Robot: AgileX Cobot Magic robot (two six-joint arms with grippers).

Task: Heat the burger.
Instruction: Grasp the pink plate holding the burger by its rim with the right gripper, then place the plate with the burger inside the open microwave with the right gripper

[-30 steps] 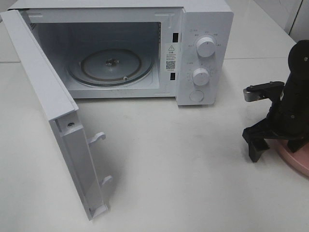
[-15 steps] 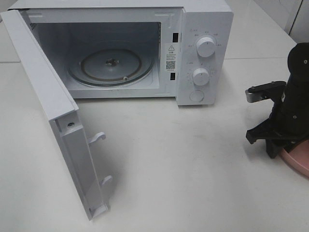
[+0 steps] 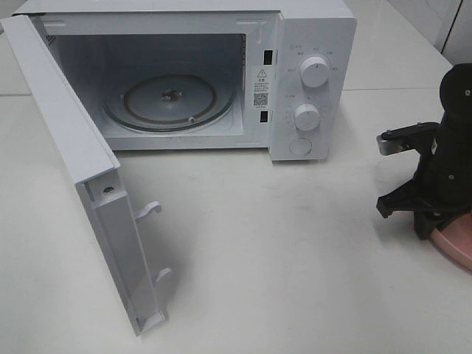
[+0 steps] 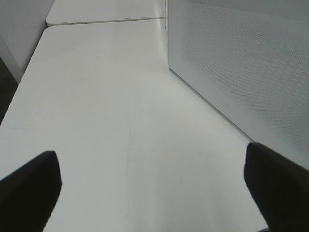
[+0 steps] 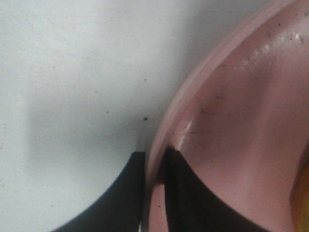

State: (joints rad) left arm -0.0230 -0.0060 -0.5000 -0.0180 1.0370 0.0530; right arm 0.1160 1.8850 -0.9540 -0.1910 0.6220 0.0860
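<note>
- Right hand (image 5: 153, 162) closed from wide open, pinching the rim of the pink plate (image 5: 179, 96).
- Burger (image 5: 303, 203), probably that yellow sliver, lay inward past its fingertips.
- Left hand (image 4: 152, 193) gaped, empty, farther away.

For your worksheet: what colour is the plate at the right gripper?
Pink plate; clearest in right wrist view.

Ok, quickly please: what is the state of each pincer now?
Left pincer: open, holding nothing.
Right pincer: closed on the rim of the pink plate.
</note>
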